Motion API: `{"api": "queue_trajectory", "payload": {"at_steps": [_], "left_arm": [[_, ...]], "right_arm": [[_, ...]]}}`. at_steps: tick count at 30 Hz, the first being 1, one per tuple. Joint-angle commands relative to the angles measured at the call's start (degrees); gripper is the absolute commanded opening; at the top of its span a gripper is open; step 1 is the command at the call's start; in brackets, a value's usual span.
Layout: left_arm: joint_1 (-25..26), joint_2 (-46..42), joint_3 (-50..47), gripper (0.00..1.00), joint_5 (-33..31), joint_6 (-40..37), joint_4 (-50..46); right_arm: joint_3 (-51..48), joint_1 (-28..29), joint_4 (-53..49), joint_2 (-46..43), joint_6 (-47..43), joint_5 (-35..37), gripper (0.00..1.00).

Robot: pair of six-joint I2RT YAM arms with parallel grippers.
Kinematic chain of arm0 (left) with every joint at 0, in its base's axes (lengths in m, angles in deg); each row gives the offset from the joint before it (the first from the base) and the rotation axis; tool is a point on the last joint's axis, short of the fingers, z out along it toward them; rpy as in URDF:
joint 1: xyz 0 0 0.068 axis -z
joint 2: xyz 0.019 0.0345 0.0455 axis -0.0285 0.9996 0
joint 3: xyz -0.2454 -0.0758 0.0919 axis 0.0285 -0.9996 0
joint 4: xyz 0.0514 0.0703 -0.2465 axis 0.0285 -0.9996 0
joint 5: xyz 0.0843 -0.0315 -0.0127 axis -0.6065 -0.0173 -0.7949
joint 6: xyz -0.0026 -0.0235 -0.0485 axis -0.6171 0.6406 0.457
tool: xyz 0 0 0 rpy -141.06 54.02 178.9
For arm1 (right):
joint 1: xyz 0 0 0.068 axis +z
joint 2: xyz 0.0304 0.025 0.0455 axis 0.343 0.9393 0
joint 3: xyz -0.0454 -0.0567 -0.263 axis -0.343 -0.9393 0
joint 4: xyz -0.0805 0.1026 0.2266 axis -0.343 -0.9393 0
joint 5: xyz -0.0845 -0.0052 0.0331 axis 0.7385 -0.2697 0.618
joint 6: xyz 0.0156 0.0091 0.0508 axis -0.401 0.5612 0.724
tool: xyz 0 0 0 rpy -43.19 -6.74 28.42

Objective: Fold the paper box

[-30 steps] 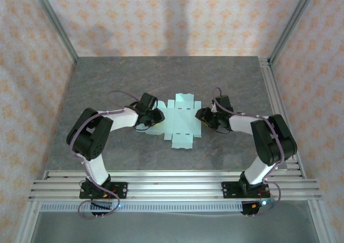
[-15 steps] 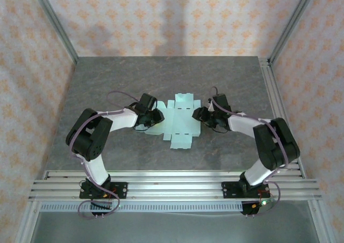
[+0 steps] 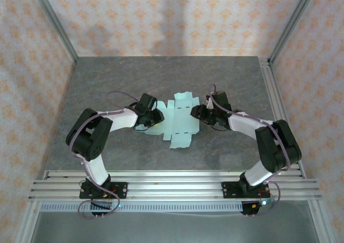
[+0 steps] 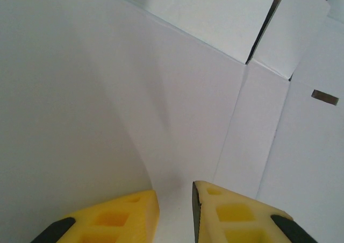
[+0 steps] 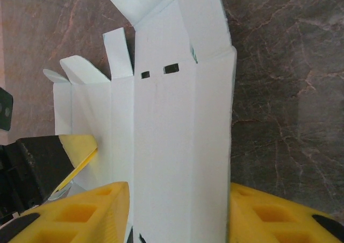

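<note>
The paper box (image 3: 180,123) is a pale mint die-cut sheet lying mid-table between both arms. My left gripper (image 3: 156,117) sits over its left edge. In the left wrist view the yellow fingertips (image 4: 174,189) stand a narrow gap apart, and the card (image 4: 161,81) curves up at the left. My right gripper (image 3: 198,113) is at the sheet's right side. In the right wrist view a raised, creased panel (image 5: 183,135) with two small slots fills the space between its fingers (image 5: 179,188), and both pads are closing on it. The left gripper's yellow finger (image 5: 80,146) shows beyond the panel.
The grey stone-patterned table (image 3: 134,76) stretches behind and to both sides of the sheet. Aluminium rails (image 3: 172,181) run along the near edge and a frame rail (image 3: 271,92) runs down the right side. Patterned walls enclose the table.
My right gripper has moved left and slightly away from the bases, lifting and pushing in the sheet's right side, and its jaws have narrowed a little. The left arm has stayed still.
</note>
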Motion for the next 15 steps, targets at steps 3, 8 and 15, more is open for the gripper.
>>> {"api": "queue_trajectory", "payload": {"at_steps": [3, 8, 15], "left_arm": [[-0.1, 3.7, -1.6, 0.27, -0.9, 0.1, -6.9], [-0.1, 1.9, -2.0, 0.28, -1.1, 0.2, -6.5], [0.5, -8.4, -1.0, 0.65, -5.6, -2.6, -11.9]], "right_arm": [[2.6, 0.4, -1.3, -0.4, -2.6, 2.6, 0.34], [4.2, 0.4, -6.8, 0.1, -4.9, 7.9, 0.0], [11.7, 0.4, -22.0, 2.3, -15.9, 13.4, 0.0]]}}
